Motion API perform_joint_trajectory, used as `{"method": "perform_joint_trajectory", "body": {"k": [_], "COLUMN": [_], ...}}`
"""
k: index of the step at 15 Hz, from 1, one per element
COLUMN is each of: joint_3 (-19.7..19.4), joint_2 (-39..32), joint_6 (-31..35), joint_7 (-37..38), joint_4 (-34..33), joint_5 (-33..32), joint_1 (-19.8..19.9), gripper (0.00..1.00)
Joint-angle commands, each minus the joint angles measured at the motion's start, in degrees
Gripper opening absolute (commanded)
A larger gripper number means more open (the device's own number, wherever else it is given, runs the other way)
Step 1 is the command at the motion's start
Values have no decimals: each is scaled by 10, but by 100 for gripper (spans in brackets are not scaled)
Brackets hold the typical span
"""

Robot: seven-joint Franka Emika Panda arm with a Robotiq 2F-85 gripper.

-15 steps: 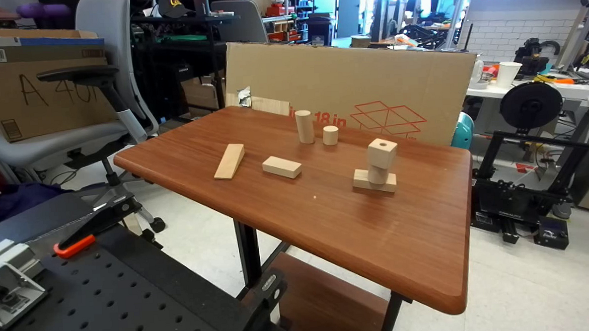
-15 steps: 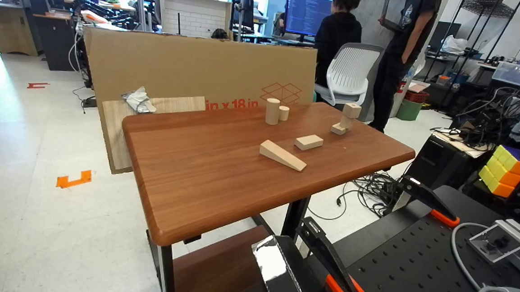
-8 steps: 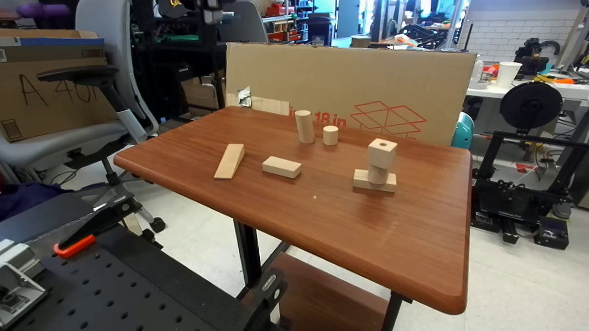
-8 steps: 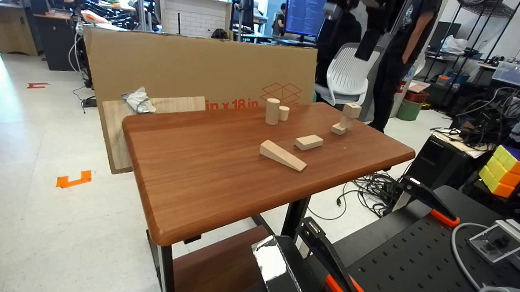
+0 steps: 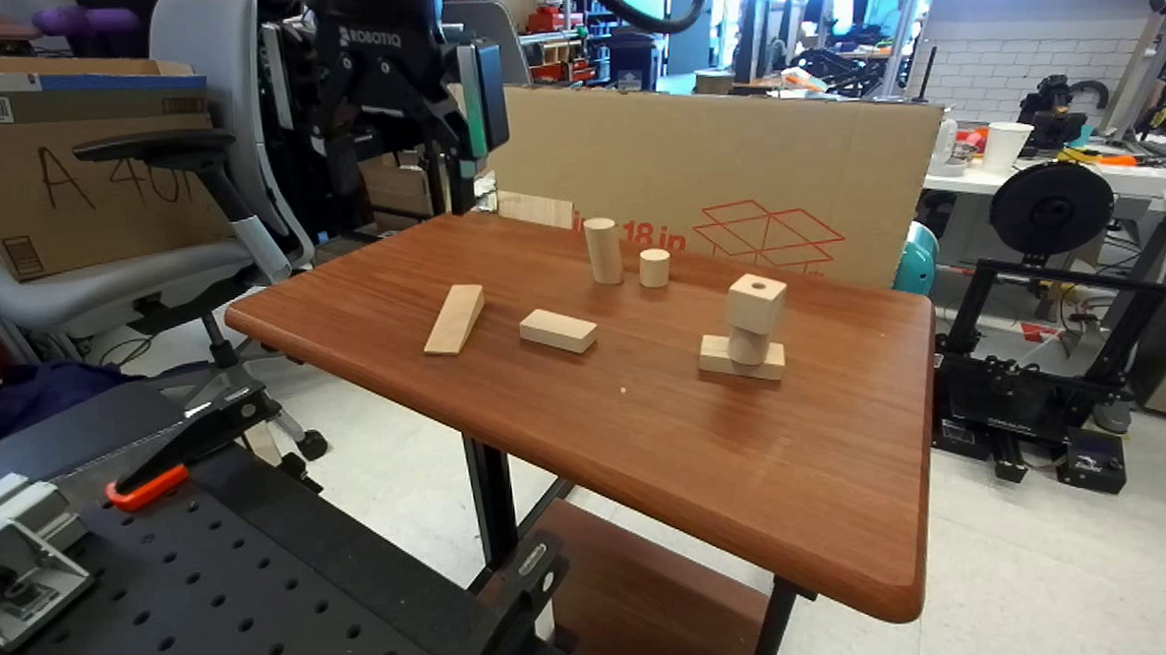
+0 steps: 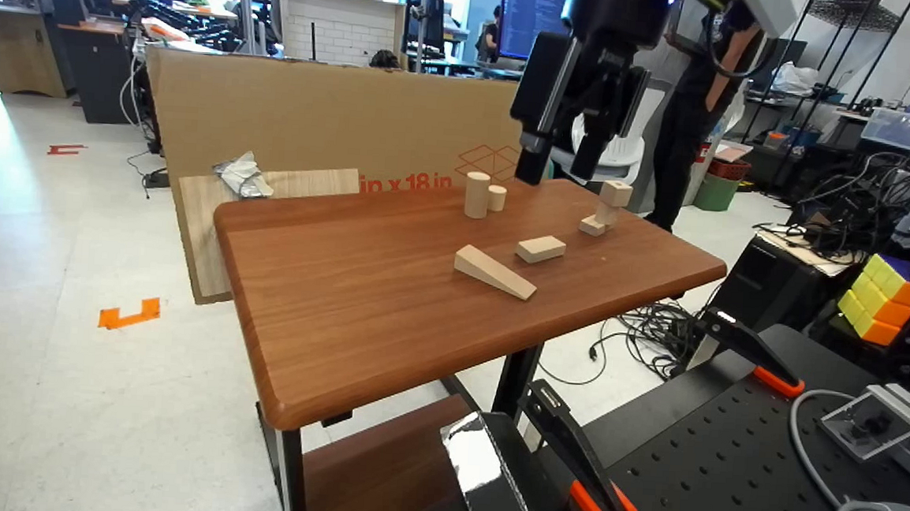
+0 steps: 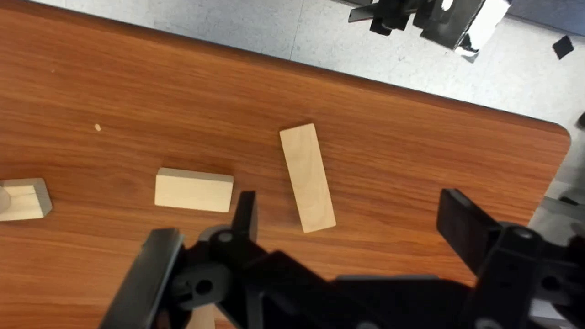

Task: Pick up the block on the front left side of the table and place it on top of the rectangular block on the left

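Over the glossy desk [image 6: 326, 295], the tool [image 6: 559, 169] hangs wide; a cardboard panel [image 5: 713, 154] stands behind, a grey office chair [image 5: 205, 58] off one end.

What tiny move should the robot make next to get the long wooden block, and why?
Probably lower the open gripper toward the long wooden block. The gripper hangs above the table and holds nothing, and in the wrist view one end of the block already shows between its parted fingers.
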State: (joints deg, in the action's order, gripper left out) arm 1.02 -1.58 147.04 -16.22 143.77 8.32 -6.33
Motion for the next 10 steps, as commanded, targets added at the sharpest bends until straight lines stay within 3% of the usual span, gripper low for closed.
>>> {"method": "perform_joint_trajectory", "body": {"k": [1,10], "joint_3": [16,21], "joint_2": [-66,-179], "joint_6": [47,88], "joint_7": [3,32], "joint_4": [-40,-102], "joint_5": [-30,-102], "joint_1": [9,7], "gripper": [100,100]}}
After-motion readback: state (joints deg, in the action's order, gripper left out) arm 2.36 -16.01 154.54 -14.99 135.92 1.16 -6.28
